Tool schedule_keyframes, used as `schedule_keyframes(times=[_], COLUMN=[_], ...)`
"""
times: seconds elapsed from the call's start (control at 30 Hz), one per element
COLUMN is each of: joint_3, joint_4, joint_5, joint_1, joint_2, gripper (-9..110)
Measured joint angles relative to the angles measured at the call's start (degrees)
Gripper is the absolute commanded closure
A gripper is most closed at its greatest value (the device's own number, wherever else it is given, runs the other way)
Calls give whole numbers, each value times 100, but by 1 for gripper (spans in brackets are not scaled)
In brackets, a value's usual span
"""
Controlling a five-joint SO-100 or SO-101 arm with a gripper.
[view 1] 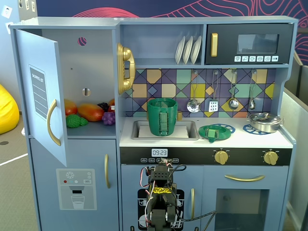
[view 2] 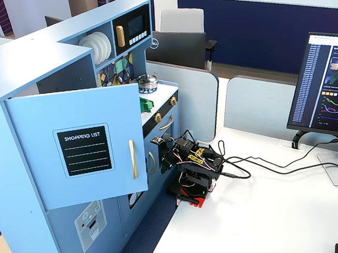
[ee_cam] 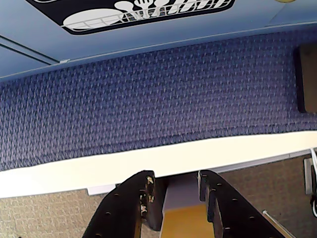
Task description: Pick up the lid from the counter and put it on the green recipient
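The lid [view 1: 214, 132] is lying on the toy kitchen's white counter [view 1: 284, 140], on a blue burner ring [view 1: 230, 128] just right of the sink [view 1: 136, 128]. The pot [view 1: 162, 116] is standing upright in the sink, its ribbed handle facing the camera. A clock [view 1: 160, 152] below the counter is reading "09:23". The open fridge door [view 2: 80, 150] is carrying a panel reading "SHOPPING LIST" [view 2: 84, 136]. A monitor back [view 2: 174, 48] is showing "DELL". The arm [view 2: 194, 170] is sitting folded on the white table [view 2: 274, 211], and in the wrist view the hand [ee_cam: 175, 181] is pointing down at blue carpet [ee_cam: 148, 104], released and empty, with a gap between its fingers.
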Motion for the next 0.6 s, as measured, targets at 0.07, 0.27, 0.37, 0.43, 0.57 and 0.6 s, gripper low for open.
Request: schedule_keyframes(times=[0.07, 0.27, 0.37, 0.43, 0.57, 0.6], joint_3=[0, 0, 0, 0, 9, -97], joint_4=[0, 0, 0, 0, -158, -246], joint_5=[44, 70, 70, 70, -70, -123], joint_1=[0, 0, 0, 35, 562, 765], joint_2=[18, 26, 26, 26, -62, -246], gripper=[101, 101, 101, 101, 101, 101])
